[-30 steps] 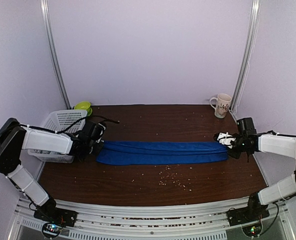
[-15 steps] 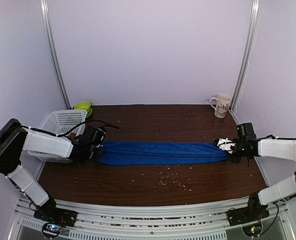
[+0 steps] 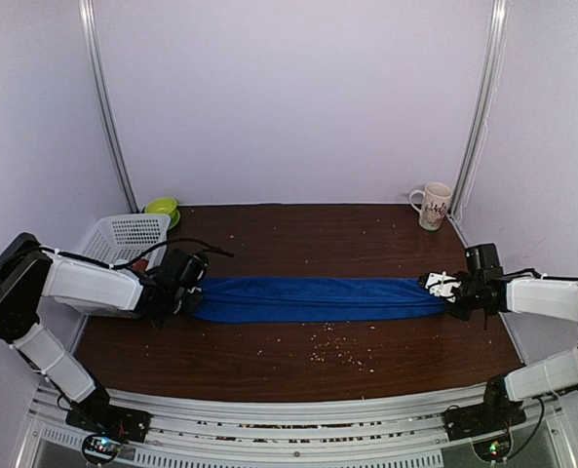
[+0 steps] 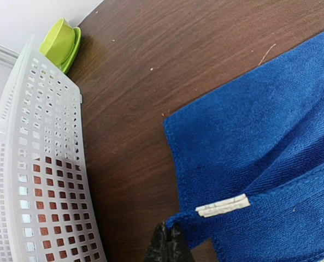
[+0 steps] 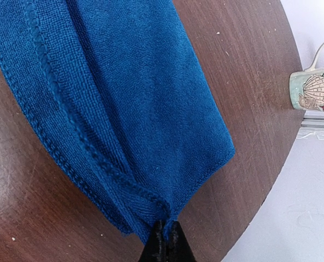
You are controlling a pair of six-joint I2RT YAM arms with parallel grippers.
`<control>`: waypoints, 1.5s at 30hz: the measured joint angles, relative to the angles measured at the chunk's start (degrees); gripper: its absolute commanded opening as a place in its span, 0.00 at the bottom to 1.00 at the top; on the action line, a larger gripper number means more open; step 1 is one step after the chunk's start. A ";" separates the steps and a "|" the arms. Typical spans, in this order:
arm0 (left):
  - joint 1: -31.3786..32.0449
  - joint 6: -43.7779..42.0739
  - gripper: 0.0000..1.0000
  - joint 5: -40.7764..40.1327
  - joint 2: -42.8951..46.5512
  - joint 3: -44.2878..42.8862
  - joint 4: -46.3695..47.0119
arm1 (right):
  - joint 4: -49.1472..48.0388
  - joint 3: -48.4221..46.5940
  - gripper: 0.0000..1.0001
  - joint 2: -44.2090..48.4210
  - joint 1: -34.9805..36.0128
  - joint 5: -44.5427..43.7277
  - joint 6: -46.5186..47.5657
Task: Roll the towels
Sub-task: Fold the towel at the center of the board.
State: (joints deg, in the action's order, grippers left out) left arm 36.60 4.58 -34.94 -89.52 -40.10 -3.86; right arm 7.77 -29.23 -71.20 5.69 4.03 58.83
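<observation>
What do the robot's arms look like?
Both are white tubes with chunky black joints: the left arm and the right arm. A thin black cable loops by the left one. The left end effector and right end effector are slim and black.

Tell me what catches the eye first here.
A royal blue towel lies folded into a long band across the middle of the dark wooden table. The left gripper and right gripper each pinch one end corner. A white perforated basket sits at the far left, a patterned mug in the far right corner.
</observation>
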 measured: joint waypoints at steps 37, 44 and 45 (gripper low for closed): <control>3.02 5.46 0.33 -4.61 11.67 1.36 -5.70 | 2.01 7.72 0.00 14.64 -0.35 2.80 8.92; 3.21 6.91 0.38 -5.20 14.16 2.08 -6.78 | 6.05 7.72 0.00 18.34 -0.37 3.93 10.47; 3.21 6.99 0.39 -5.20 14.23 2.08 -6.75 | 6.45 7.72 0.00 18.73 -0.37 3.98 10.64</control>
State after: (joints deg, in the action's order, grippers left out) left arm 39.81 11.57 -40.14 -75.29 -38.02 -10.61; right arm 14.22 -21.52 -52.47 5.32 8.01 69.47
